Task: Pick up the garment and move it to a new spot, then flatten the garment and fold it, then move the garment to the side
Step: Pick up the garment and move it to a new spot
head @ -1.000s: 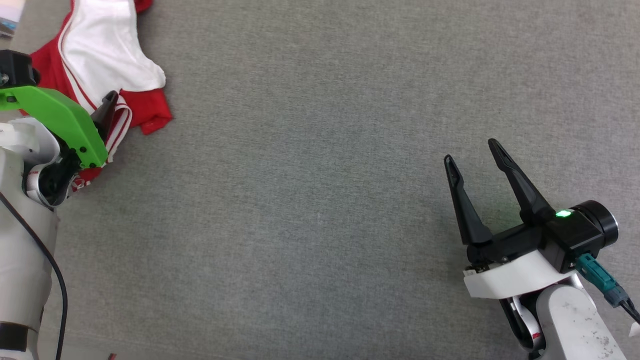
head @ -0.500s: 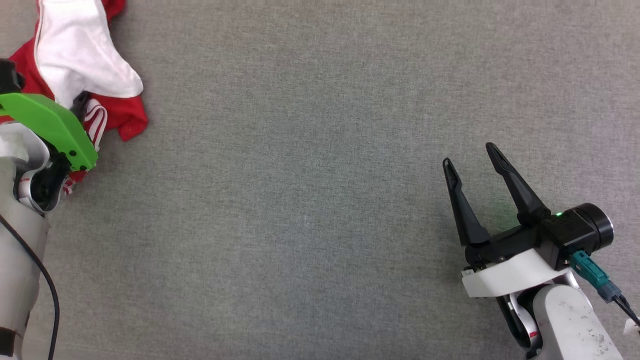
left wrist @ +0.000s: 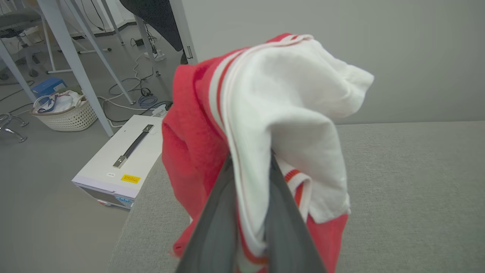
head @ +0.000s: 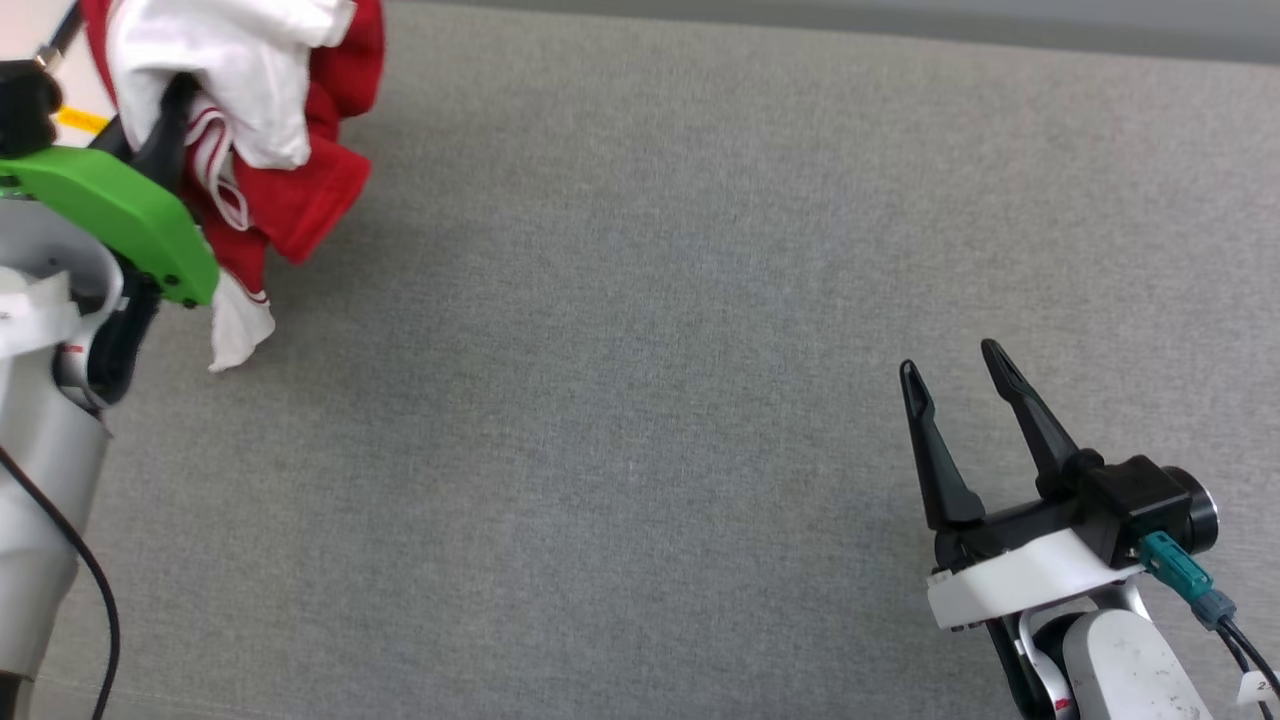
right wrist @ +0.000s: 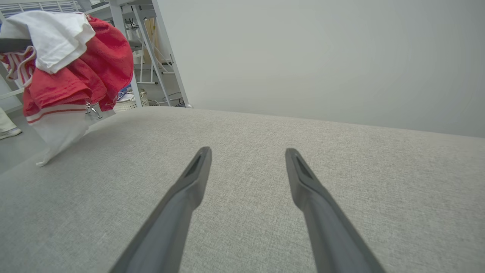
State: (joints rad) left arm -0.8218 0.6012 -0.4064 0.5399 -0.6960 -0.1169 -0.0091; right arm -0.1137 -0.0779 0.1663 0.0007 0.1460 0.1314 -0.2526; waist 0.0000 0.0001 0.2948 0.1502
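Observation:
The garment (head: 290, 190), red with white sleeves and striped trim, hangs bunched at the head view's upper left, lifted off the grey surface. My left gripper (head: 175, 105) is shut on it; in the left wrist view the garment (left wrist: 288, 113) drapes over the two dark fingers (left wrist: 219, 216), which pinch white cloth between them. A white tip dangles low near the surface. My right gripper (head: 955, 360) stands open at the lower right, nothing between its fingers. In the right wrist view the right gripper (right wrist: 246, 153) points across bare grey cloth, with the garment (right wrist: 75, 72) hanging at the upper left.
The grey fabric table (head: 640, 400) spreads across the middle. Its left edge drops to the floor, where a white case (left wrist: 121, 163) with a handle and a white basket (left wrist: 64, 113) stand among table legs and cables. A pale wall (right wrist: 322, 57) rises behind the far edge.
My left gripper has shut on the garment and raised it off the table, so it now hangs bunched. The head camera has shifted. The right gripper stays open.

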